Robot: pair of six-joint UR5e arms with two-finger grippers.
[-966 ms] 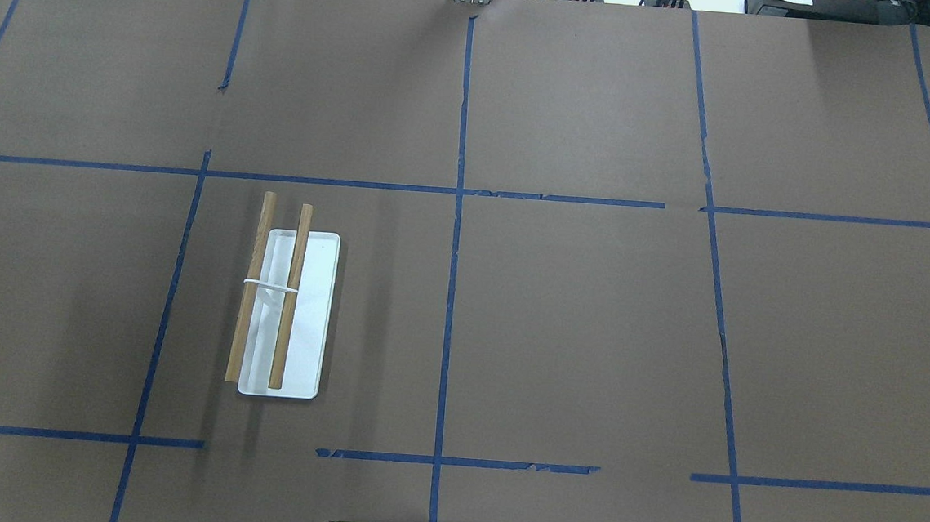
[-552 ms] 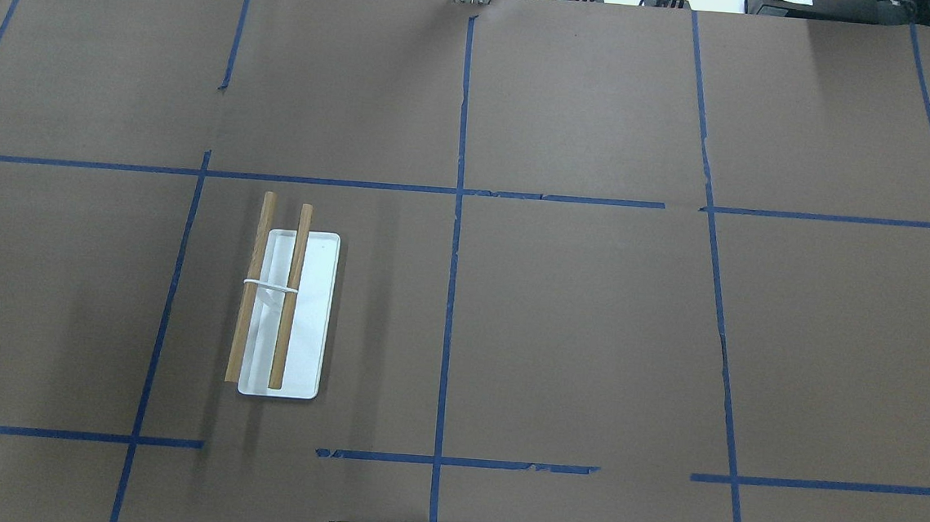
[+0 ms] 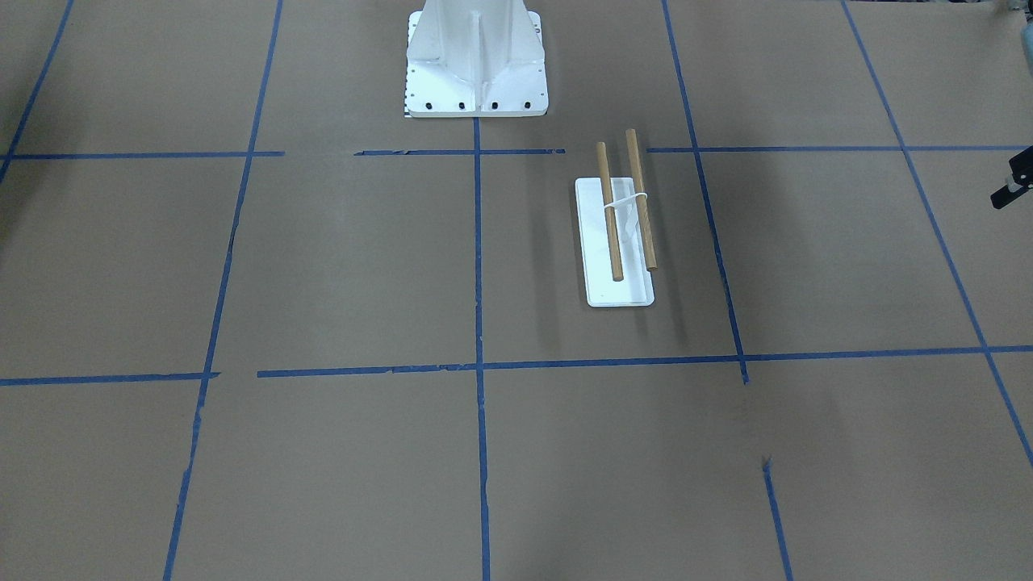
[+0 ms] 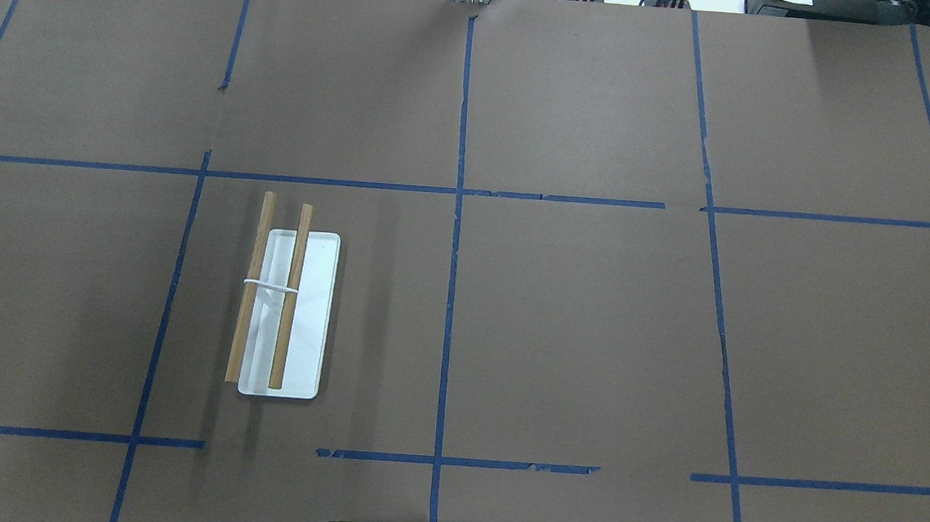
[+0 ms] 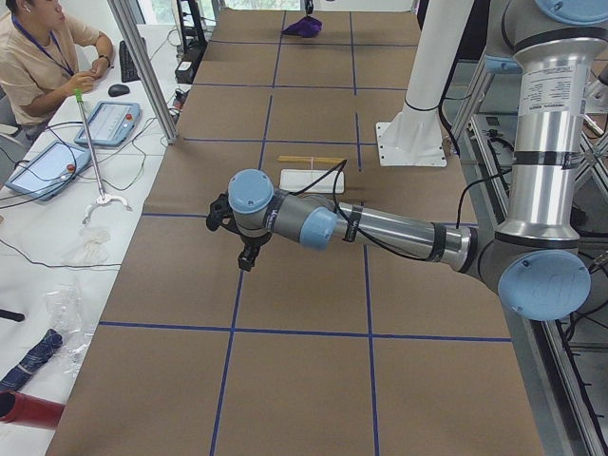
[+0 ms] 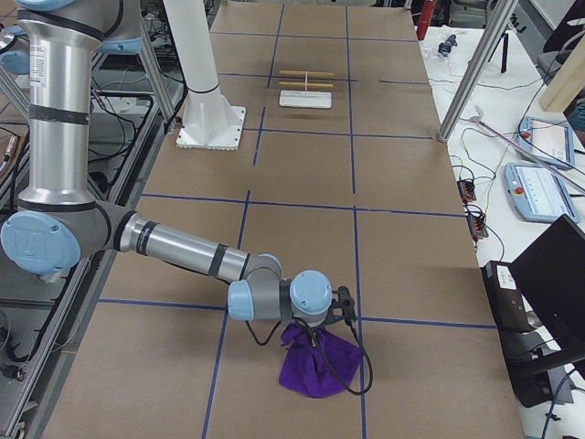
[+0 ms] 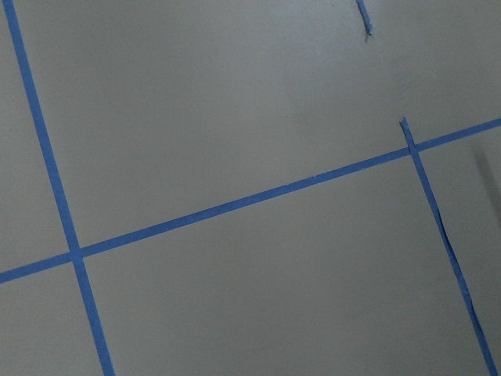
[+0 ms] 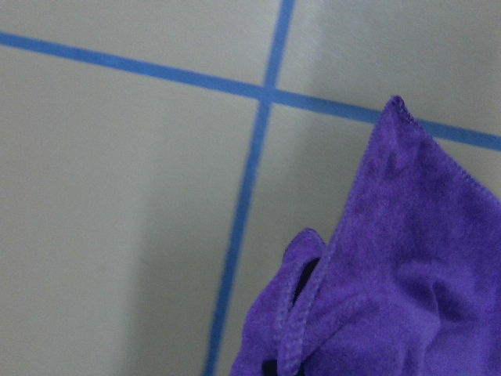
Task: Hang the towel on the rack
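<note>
Purple cloth towel (image 6: 320, 368) lower centre, touching right gripper (image 6: 340, 315) — jaws closed on it — white-base wooden-rod rack (image 6: 305, 88) far off, top-centre.

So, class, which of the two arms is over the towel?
The right arm, the near one in the right-side view: its wrist hangs over the purple towel. The left arm is near the rack instead.

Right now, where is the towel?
In the exterior right view the towel hangs from the right pincer over the table's near end, far from the rack.
</note>
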